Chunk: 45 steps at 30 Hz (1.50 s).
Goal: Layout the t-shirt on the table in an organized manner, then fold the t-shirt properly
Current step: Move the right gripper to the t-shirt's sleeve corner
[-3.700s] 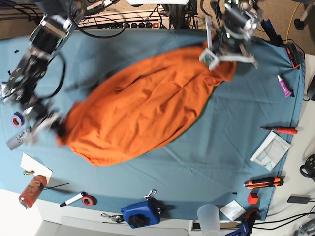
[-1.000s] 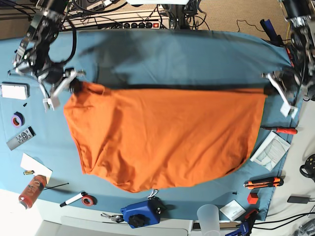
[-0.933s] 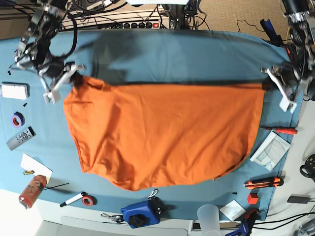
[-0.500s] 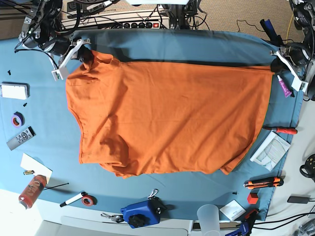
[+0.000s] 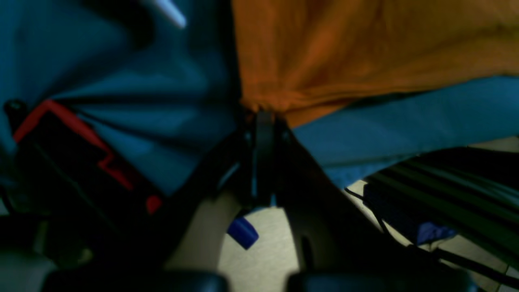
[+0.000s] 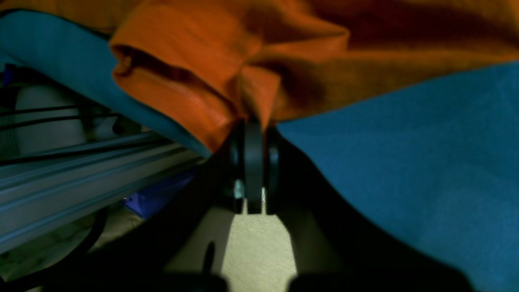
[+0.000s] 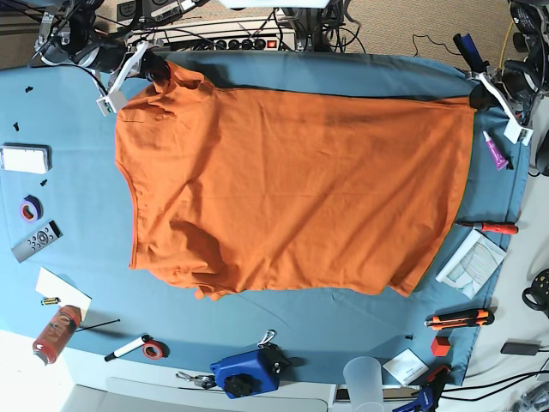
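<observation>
- Base view is showing the t-shirt (image 7: 292, 184) lying spread across the table (image 7: 257, 330), its far edge pulled straight.
- My right gripper (image 6: 253, 121) is pinching a far corner by the sleeve — jaws clamped on fabric.
- My left gripper (image 5: 263, 115) is pinching the opposite far corner likewise.
- Layout is looking nearly finished — the near hem is bunching, and I'm judging a few wrinkles remain.
</observation>
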Available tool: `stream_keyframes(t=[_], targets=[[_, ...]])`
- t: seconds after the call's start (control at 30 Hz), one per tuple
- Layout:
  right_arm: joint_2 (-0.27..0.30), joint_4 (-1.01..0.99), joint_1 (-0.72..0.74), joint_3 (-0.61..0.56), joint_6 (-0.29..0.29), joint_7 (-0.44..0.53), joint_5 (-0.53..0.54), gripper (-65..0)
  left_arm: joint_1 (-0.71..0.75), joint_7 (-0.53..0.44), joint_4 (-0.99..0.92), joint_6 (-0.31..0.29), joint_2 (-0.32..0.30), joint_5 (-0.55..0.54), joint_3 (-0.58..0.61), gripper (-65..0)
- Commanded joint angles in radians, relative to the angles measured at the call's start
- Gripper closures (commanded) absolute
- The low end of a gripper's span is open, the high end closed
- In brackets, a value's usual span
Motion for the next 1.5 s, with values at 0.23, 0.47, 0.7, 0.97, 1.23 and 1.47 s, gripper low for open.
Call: stream_keyframes(t=[0.23,0.47,0.7,0.97,1.23,1.47], targets=[[0.050,0.020,-0.003,0.006,0.005,-0.020,0.188,-13.6,0.002,0.115,0.016,0.006,-0.054,-0.144,-0.011,-30.1],[0.060,0.219,0.073,0.201,0.026,-0.020,0.252,-13.6,0.003,0.149,0.119,0.001,-0.075,-0.256,-0.089,-30.1],[0.074,0.256,0.290,0.343,-0.040,0.057,0.002,-13.6,0.003,0.127,0.227,0.001,-0.075,-0.256,-0.249,-30.1],[0.099,-0.106,0.601,0.105,-0.098,0.290,-0.302,-13.6,0.003,0.085,0.227,0.001,-0.074,-0.256,-0.258,-30.1],[0.098,-0.578,0.917,-0.129,-0.167,0.412,-0.561,-13.6,0.003,0.085,0.227,0.001,-0.074,-0.256,-0.258,-30.1],[0.091,-0.863,1.034,-0.211,-0.166,0.455,-0.574,-13.6,0.002,0.071,0.227,0.001,-0.060,-0.256,-0.258,-30.1]])
